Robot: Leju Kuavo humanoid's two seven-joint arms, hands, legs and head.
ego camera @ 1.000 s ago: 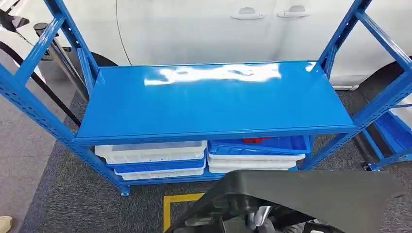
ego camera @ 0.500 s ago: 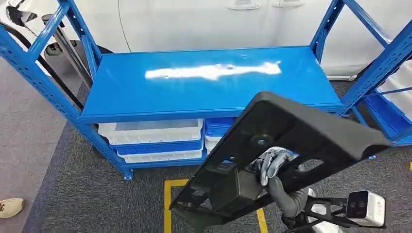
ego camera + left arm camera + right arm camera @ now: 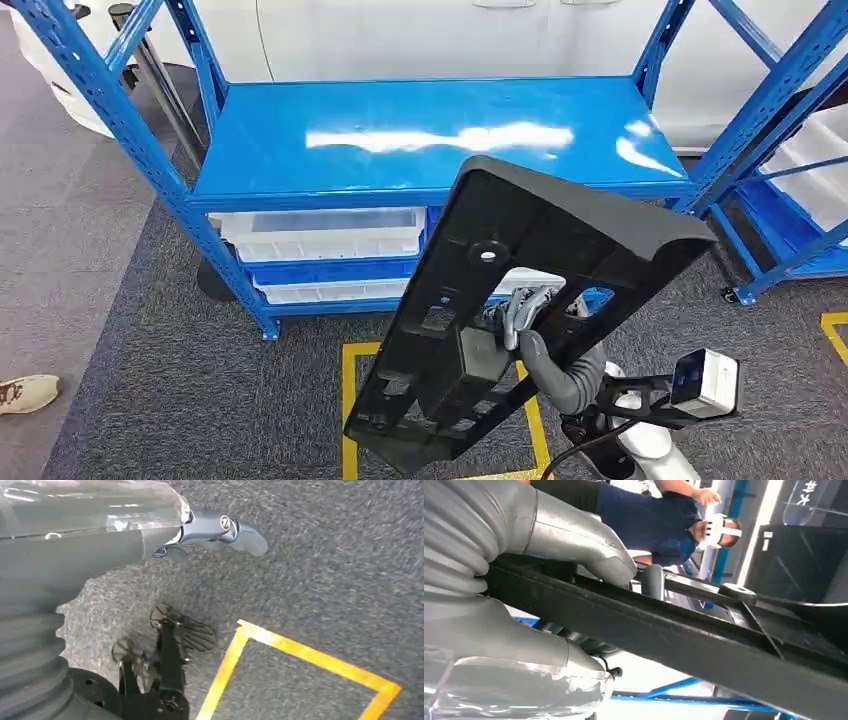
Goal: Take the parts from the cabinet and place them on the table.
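We see the right hand (image 3: pixel 528 318) gripping a long black plastic panel (image 3: pixel 520 300) through an opening near its middle, fingers (image 3: pixel 515 303) curled over an inner rib, and the panel is held in the air in front of the blue rack (image 3: pixel 440 135), above the grey carpet (image 3: pixel 150 390) and the yellow floor tape (image 3: pixel 347 400). Its long axis runs on a slant: the wide, rounded end points up and away toward the rack's shelf, while the narrower end points down and toward the robot, to its left. The ribbed underside with cut-outs faces us. The panel hides part of the stacked white and blue trays (image 3: pixel 325 250) under the shelf and part of the right hand. In the right wrist view the thumb (image 3: pixel 589 550) presses on the panel's (image 3: pixel 704 645) edge, and a person (image 3: pixel 649 515) in dark blue stands behind, blurred. In the left wrist view the left hand (image 3: pixel 200 535) hangs over the carpet holding nothing, its fingers loosely open and slightly curled.
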